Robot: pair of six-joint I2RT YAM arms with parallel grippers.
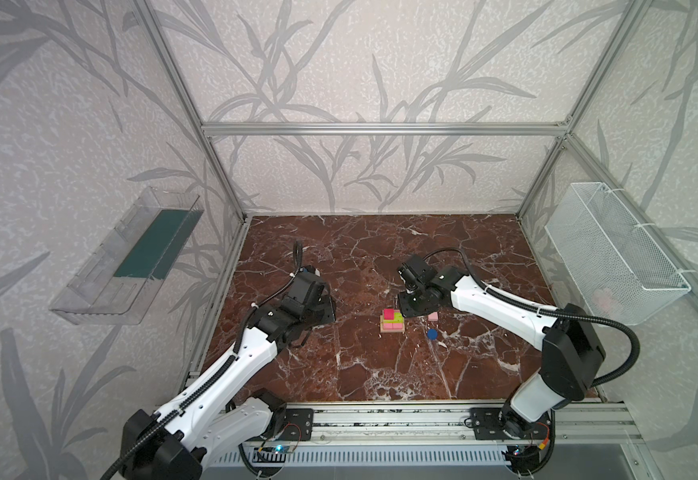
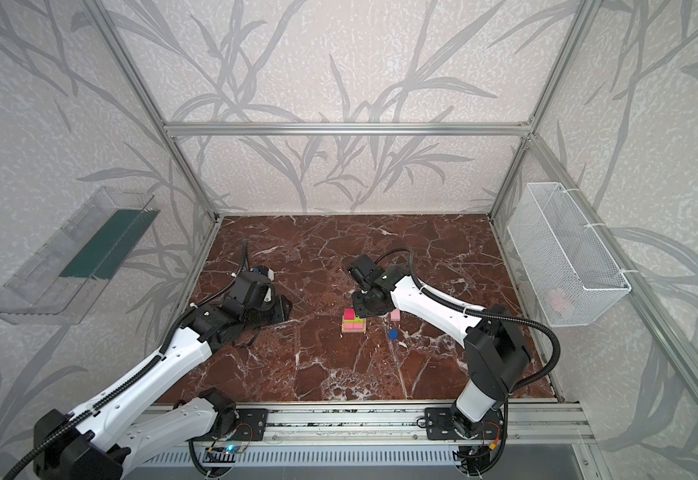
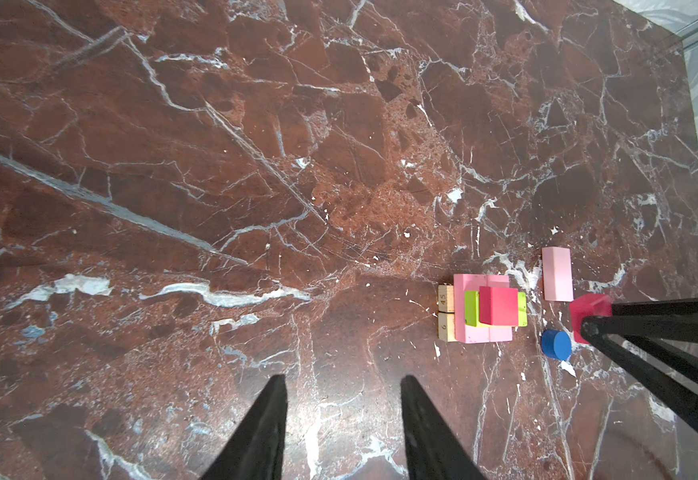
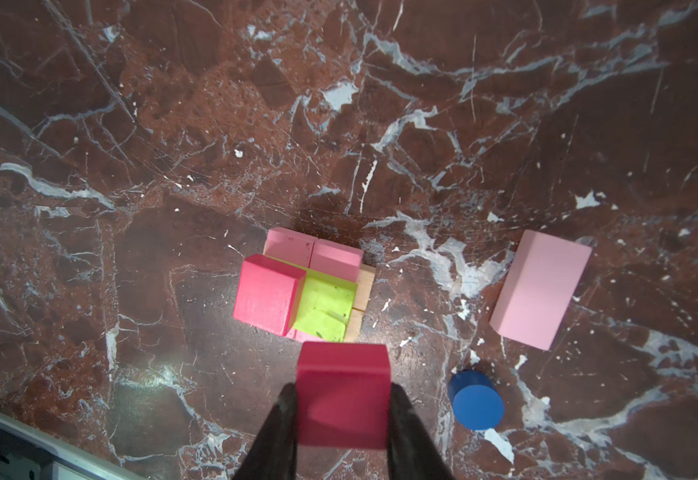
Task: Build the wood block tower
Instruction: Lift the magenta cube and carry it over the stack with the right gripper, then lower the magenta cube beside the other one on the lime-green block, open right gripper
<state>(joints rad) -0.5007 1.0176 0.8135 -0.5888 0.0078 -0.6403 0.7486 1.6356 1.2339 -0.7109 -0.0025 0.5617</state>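
Right claw (image 4: pixel 343 390) pinches red wood cube (image 4: pixel 343 374), underside hidden; stacked-block tower (image 4: pixel 326 307) just beyond tips. Left claw (image 3: pixel 343 378) spread, empty, over red-brown marble tbl (image 3: pixel 173 166).

Left arm (image 1: pixel 231 365) stretches in low, left gripper (image 3: pixel 343 378) with jaws apart, empty. Right arm (image 1: pixel 501 307) bends inward, its right gripper (image 4: pixel 343 392) pointing down — clamped on a red cube (image 4: pixel 342 370).

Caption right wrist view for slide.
Right pincer holds red cube near the partial tower; pink bar and blue disc lie loose.
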